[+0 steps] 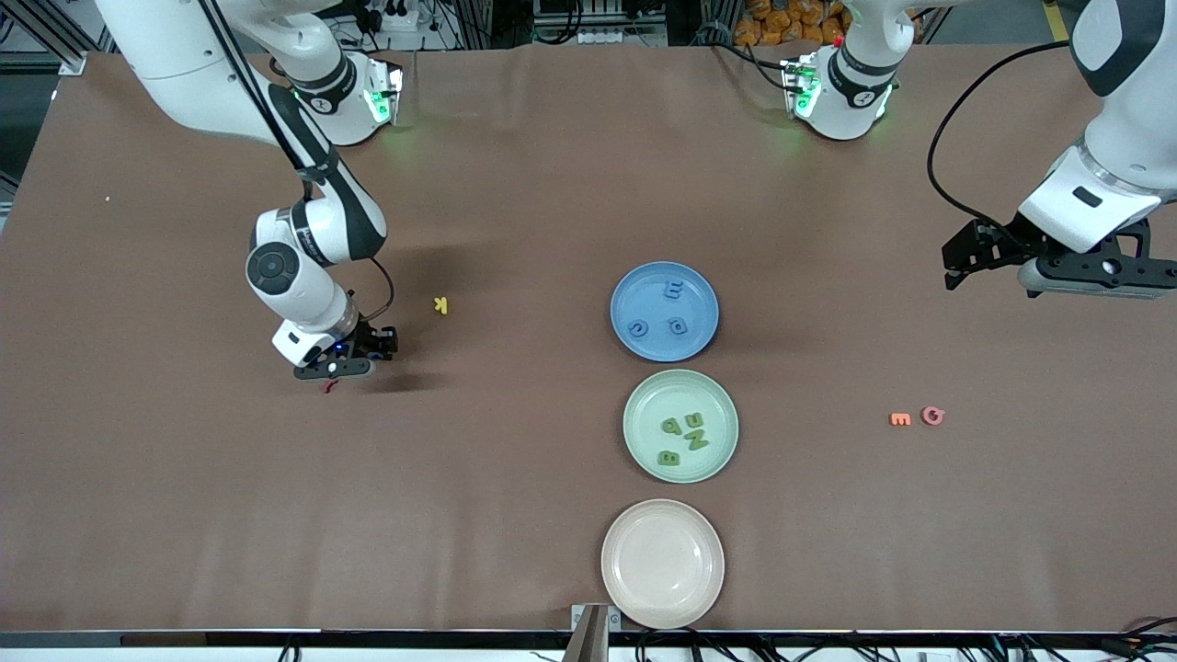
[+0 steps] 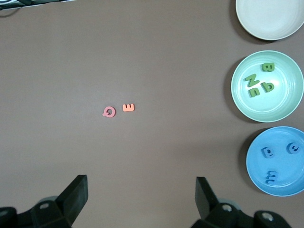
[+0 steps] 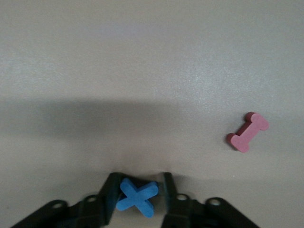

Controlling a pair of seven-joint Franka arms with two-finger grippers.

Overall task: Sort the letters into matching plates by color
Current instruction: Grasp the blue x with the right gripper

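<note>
gripping a blue x (image 3: 137, 197) between its fingers, the right gripper (image 1: 354, 360) sits low over the table toward the right arm's end, jaws narrowed onto the letter's crossed arms. a red piece (image 3: 247, 132) lies on the cloth just beside it, apart from the fingers, and a yellow k (image 1: 441, 305) lies near, toward the middle of the table. the left gripper (image 1: 956, 262) hangs over the left arm's end, fingers spread wide with nothing between them; that arm waits. an orange m (image 1: 900, 419) and a pink g (image 1: 932, 416) lie just beside each other, not touching as far as one can tell, with bare cloth all round them. three plates stand in a row down the middle: the blue plate (image 1: 708, 294) farthest from the front camera, the green plate (image 1: 726, 405) next, rims close but apart, then a beige plate (image 1: 634, 588) at the table's near edge, holding nothing. three blue letters (image 1: 673, 291) lie spread in the blue plate, clear of its rim and of one another, with bare floor between them. four green letters (image 1: 685, 430) cluster in the green plate, some touching, leaving open floor along its rim. a wide stretch of bare table (image 1: 515, 441) separates the right gripper from the plates.
</note>
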